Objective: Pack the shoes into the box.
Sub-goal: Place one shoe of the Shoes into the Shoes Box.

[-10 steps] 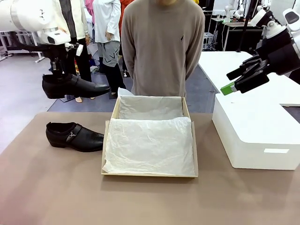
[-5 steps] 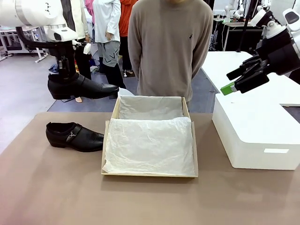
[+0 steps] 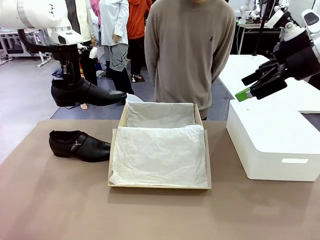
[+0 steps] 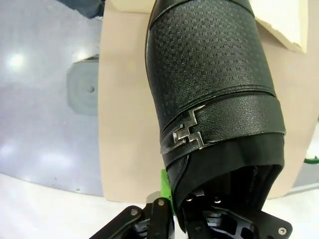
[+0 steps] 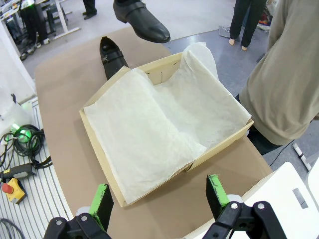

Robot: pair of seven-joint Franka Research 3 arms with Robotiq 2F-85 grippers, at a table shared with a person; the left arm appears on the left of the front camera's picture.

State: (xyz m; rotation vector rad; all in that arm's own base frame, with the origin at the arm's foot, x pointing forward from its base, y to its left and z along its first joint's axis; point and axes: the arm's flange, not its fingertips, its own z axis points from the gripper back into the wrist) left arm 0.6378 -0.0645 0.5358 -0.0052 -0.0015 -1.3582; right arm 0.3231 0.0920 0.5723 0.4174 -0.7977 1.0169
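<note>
My left gripper [image 3: 71,79] is shut on the heel end of one black shoe [image 3: 87,94], holding it in the air left of the box, toe pointing at the box's far left corner. Its textured upper and metal buckle [image 4: 188,133] show in the left wrist view. The other shoe [image 3: 79,145] lies on the table left of the box, also visible as a shoe [image 5: 112,56] in the right wrist view. The tan box [image 3: 160,186] lies open, lined with white tissue [image 3: 160,152]. My right gripper [image 3: 256,82] hangs open high at the right, above the white box.
A large white rounded box [image 3: 275,142] stands on the table's right side. A person in a beige sweater [image 3: 189,50] stands at the far edge behind the tan box. Bare brown tabletop [image 3: 150,215] runs along the front.
The left arm carried the held shoe rightward toward the box, then nearly stopped. The person stepped to the right. The right arm has not moved.
</note>
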